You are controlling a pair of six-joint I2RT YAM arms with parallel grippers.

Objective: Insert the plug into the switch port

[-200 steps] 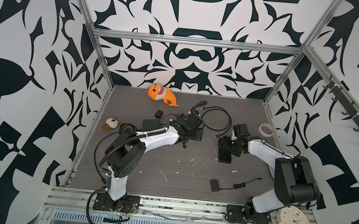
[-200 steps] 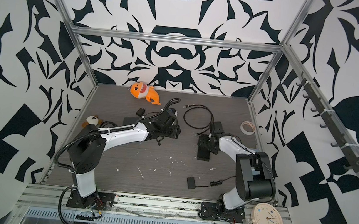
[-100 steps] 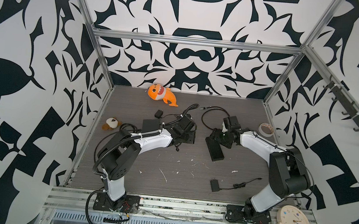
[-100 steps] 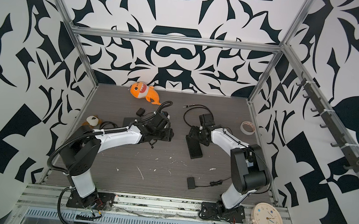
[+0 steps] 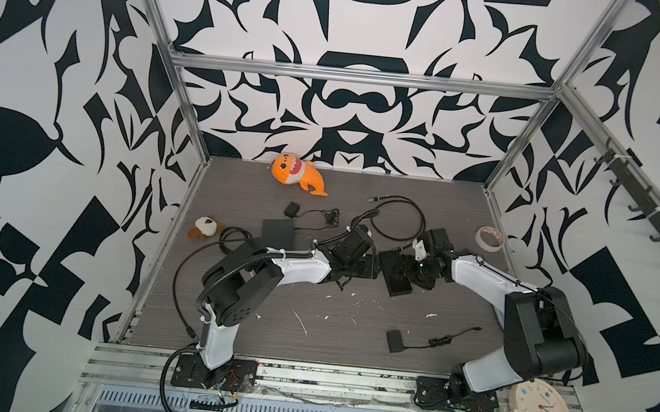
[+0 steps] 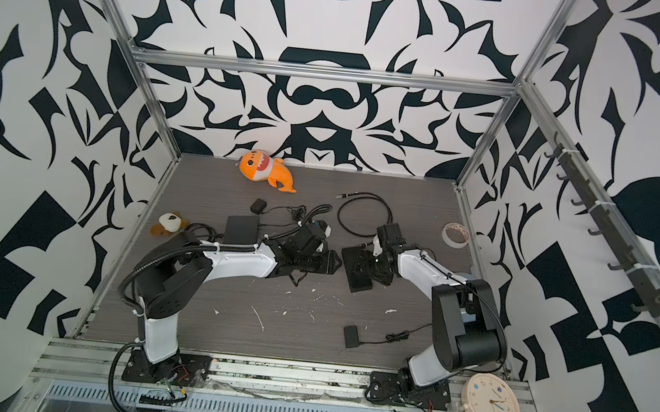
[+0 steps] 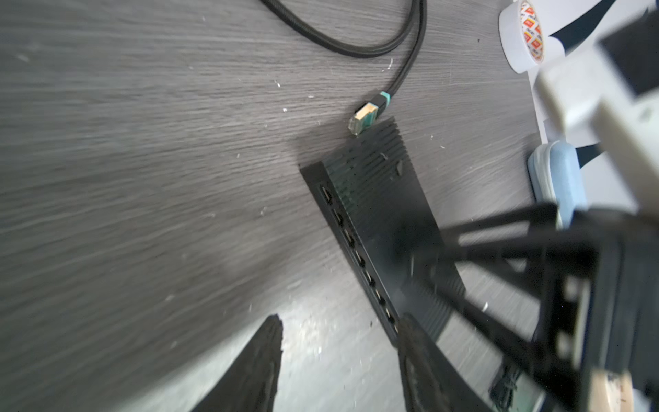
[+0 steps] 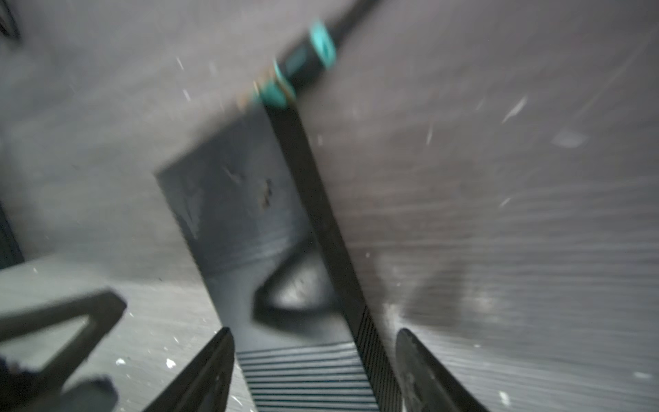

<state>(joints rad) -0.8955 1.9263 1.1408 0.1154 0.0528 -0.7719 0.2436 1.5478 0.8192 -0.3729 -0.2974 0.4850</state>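
Black, flat plastic switch box (image 5: 393, 280) with a row of ports along one side, at table centre. Left gripper (image 7: 340, 323) at its 9 o'clock, fingers moderately spread and empty, facing the ports. Right gripper (image 8: 313, 335) reaches in from 3 o'clock, fingers wide astride a ribbed end; whether they touch it cannot be told. Gold, teal-collared plug (image 7: 367, 116) on a black braided cable (image 7: 401, 73) lies loose just off the switch's 12 o'clock corner. Judged: plug not yet grasped; pickup, alignment and insertion remain
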